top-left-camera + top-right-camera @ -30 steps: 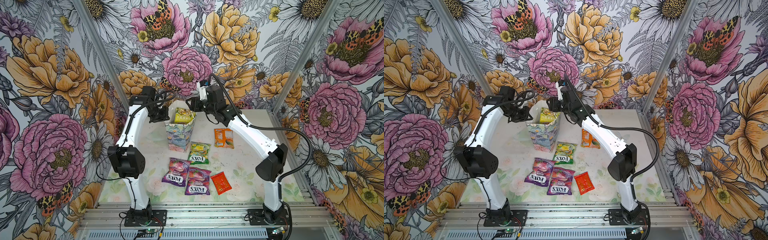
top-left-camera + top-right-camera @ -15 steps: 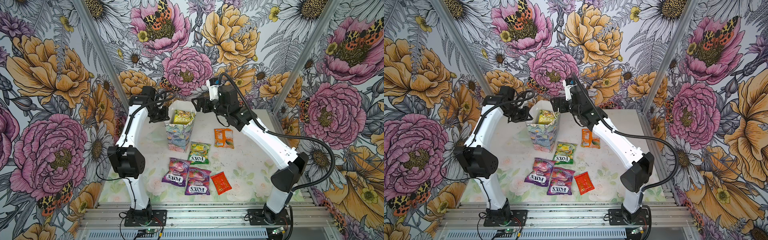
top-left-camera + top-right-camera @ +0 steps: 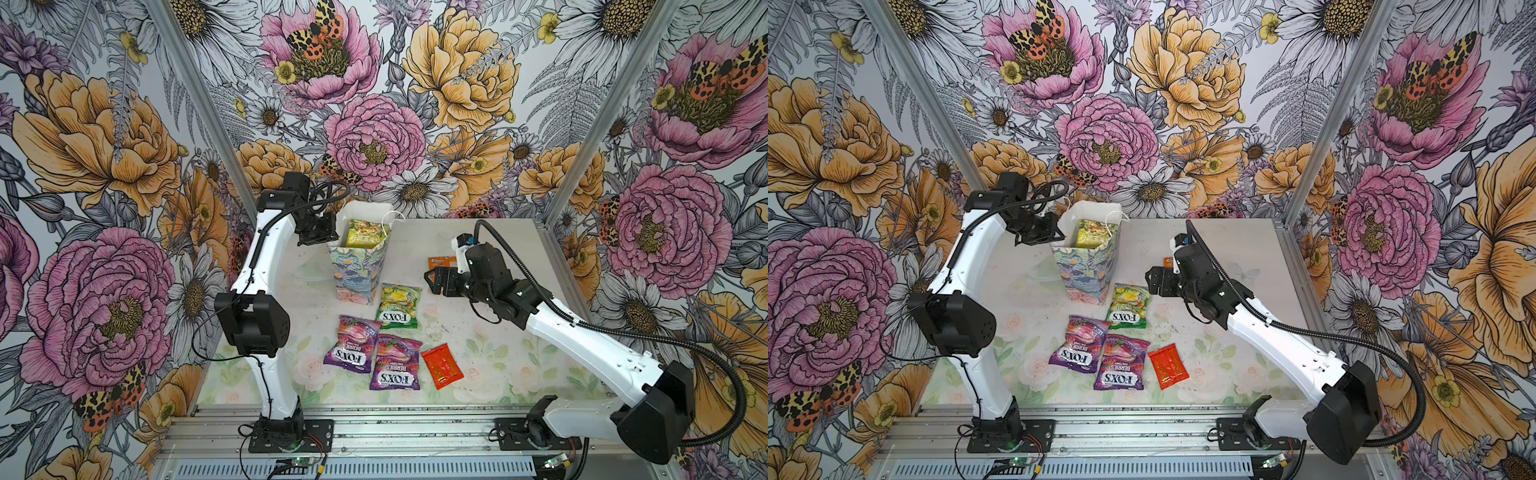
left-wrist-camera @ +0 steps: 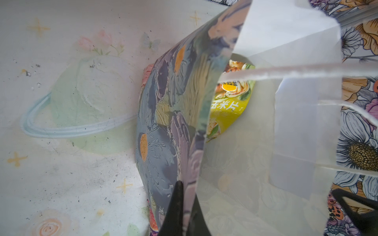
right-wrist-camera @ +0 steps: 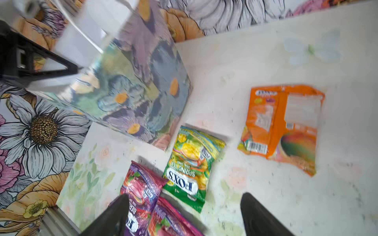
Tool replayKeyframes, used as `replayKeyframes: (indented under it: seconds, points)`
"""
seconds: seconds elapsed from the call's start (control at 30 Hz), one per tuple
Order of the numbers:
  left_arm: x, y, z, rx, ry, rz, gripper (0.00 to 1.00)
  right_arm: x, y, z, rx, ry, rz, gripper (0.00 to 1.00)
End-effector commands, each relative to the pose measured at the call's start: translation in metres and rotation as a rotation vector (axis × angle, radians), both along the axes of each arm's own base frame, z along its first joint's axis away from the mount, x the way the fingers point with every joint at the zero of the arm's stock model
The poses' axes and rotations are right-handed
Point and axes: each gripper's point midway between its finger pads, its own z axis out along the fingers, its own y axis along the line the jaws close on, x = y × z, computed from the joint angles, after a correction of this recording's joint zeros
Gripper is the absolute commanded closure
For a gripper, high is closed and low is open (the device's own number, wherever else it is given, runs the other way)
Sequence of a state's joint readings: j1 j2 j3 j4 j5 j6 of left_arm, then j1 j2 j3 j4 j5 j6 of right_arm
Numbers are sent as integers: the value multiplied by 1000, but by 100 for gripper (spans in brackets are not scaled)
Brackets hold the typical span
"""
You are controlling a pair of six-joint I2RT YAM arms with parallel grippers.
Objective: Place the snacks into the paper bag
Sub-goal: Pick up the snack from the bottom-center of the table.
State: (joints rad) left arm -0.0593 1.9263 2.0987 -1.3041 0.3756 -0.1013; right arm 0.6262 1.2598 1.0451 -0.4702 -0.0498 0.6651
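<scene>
The paper bag (image 3: 358,270) (image 3: 1086,272) stands upright at the back of the table, with a yellow packet (image 3: 366,236) (image 3: 1093,232) (image 4: 229,106) inside its mouth. My left gripper (image 3: 329,232) (image 4: 187,204) is shut on the bag's left rim. On the table lie a green FOX'S packet (image 3: 398,306) (image 5: 194,163), two purple ones (image 3: 352,349) (image 3: 395,365) and a small red one (image 3: 441,365). An orange packet (image 5: 284,126) (image 3: 1168,261) lies at the right, mostly hidden behind my right arm in both top views. My right gripper (image 3: 432,280) (image 5: 185,199) hovers open and empty right of the green packet.
The flowered walls close in the table at the back and on both sides. A metal rail (image 3: 395,419) with both arm bases runs along the front. The left arm's elbow (image 3: 253,318) hangs over the table's left edge.
My right gripper opened, left the yellow packet in the bag, and swung away from the bag's mouth, down and right over the table. The left gripper kept its hold on the rim.
</scene>
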Motion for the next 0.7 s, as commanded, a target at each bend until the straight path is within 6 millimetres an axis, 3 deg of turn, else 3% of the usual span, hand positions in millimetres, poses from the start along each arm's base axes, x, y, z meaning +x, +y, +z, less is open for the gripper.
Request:
replayKeyframes:
  seconds: [0.0,0.13,0.3,0.67]
  points:
    - [2,1,14,-33,-51,-1,100,-32,6,-38,69,175,-29,20]
    - [2,1,12,-36,-43,-1,100,-65,21,-69,54,271,14,24]
    - [2,1,13,-33,-49,1,100,-94,34,-90,77,352,62,31]
    - [0,0,16,-38,-55,0,100,-116,52,-119,120,461,134,39]
